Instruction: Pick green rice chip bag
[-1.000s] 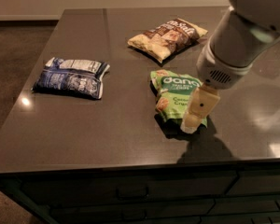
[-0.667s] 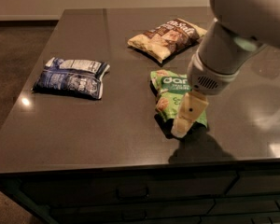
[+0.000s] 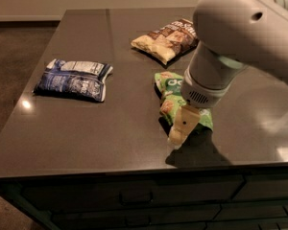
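The green rice chip bag lies flat on the dark table, right of centre, near the front edge. My large white arm comes in from the upper right and hides the bag's right half. My gripper hangs from the arm and reaches down at the bag's near lower edge, close above the table top. Whether it touches the bag I cannot tell.
A dark blue-and-white bag lies at the left of the table. A brown-and-cream bag lies at the back, behind the green bag. The table's front edge runs just below the gripper, with dark drawers under it.
The arm has swung left and toward the table's front edge. It now covers more of the green bag, and the gripper sits lower at the bag's near edge.
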`<state>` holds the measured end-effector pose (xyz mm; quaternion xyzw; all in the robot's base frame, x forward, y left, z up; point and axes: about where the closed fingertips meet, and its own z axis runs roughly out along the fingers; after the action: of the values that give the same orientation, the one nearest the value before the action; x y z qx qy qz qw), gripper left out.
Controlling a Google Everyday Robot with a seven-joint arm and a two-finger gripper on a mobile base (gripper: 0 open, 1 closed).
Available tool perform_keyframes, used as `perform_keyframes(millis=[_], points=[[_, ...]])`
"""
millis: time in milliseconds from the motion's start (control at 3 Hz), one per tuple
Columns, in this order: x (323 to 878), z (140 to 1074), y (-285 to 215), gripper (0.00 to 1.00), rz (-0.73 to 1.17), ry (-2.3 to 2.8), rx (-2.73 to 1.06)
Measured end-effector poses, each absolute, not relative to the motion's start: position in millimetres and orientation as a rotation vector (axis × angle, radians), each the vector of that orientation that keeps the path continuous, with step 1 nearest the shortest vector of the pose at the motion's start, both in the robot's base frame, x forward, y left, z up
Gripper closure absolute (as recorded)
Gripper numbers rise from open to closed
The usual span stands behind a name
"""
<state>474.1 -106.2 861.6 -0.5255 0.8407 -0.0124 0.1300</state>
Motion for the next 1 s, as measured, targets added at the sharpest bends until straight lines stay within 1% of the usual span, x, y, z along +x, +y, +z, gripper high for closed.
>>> perform_keyframes(millis=[333,1000], points=[[476.2,857.4,-105.1,0.16,-0.073,2.433,-1.515],[478.7,864.4,-105.9,0.63,-0.071,2.411,-1.482]])
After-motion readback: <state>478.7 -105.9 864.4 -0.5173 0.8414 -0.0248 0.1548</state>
